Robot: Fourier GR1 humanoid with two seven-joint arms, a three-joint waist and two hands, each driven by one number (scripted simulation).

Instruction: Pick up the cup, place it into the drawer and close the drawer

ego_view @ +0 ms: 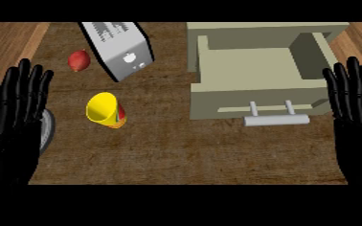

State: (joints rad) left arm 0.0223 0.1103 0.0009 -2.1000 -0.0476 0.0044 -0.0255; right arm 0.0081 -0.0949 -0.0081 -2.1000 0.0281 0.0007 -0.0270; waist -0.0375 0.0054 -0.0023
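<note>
Presently, the cup (106,110) sits on the left half of the counter (184,158), near its left edge, mouth turned up towards me and base trailing slightly towards the near edge. My left hand (25,100) rests at that left edge, fingers straight and holding nothing, with the cup near it on its right. My right hand (346,96), likewise unclenched and empty, is at the right edge beyond the open drawer (247,72), well apart, so I judge the left hand the nearer.
</note>
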